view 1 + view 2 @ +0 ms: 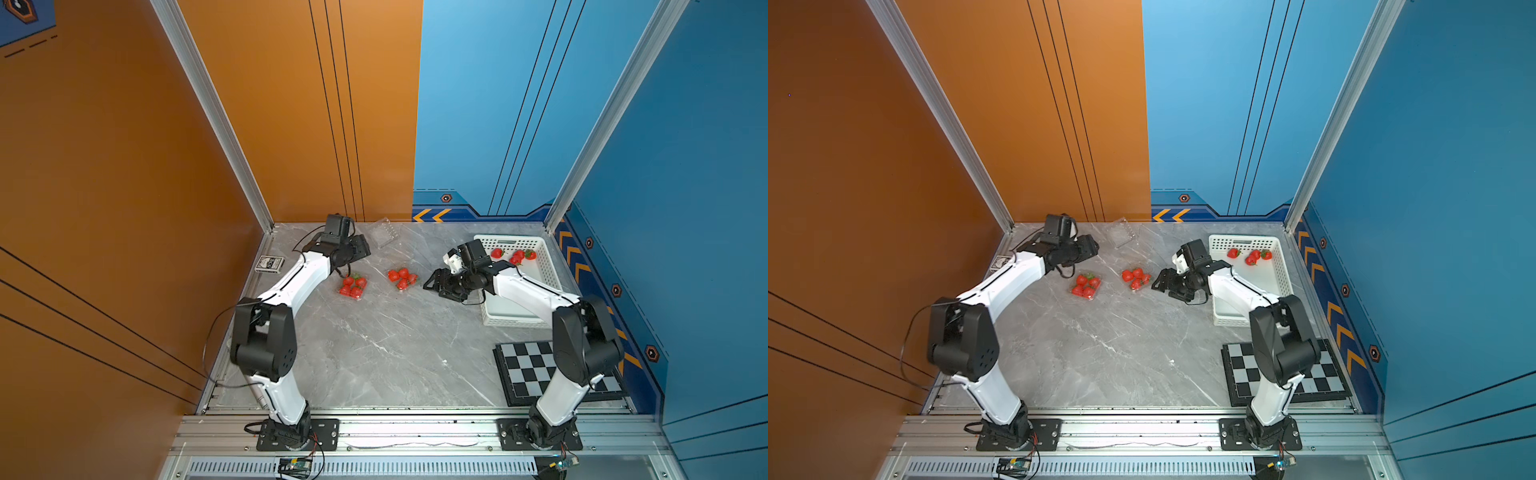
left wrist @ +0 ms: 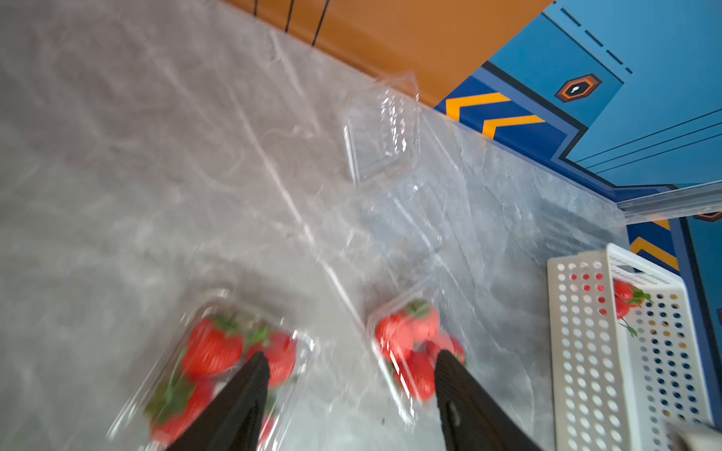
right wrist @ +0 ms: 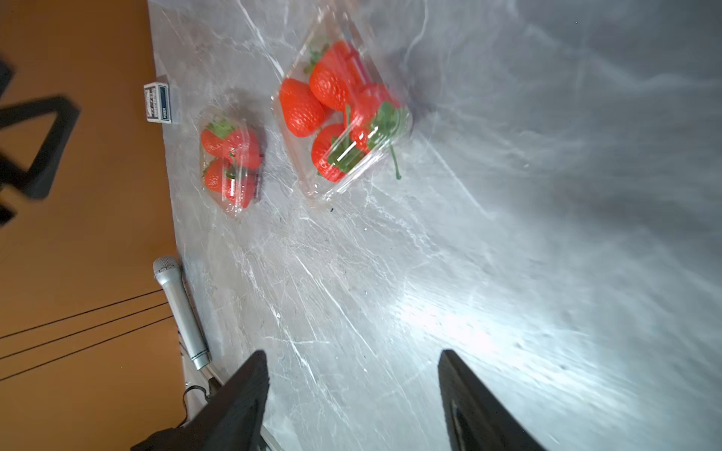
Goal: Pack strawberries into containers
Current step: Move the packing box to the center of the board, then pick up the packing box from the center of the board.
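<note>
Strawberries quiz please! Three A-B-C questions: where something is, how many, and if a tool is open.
1. Where is the empty clear plastic clamshell box? A) near the orange back wall B) on the chessboard C) under the right arm
2. How many red strawberries lie in the white perforated plastic basket? A) one B) nine C) four
3. The right tool is: A) shut on a strawberry B) open and empty C) shut on a lid

Answers: 1 A, it lies by that wall's foot; 2 C, four show in both top views; 3 B, its fingers stand apart, nothing between.
</note>
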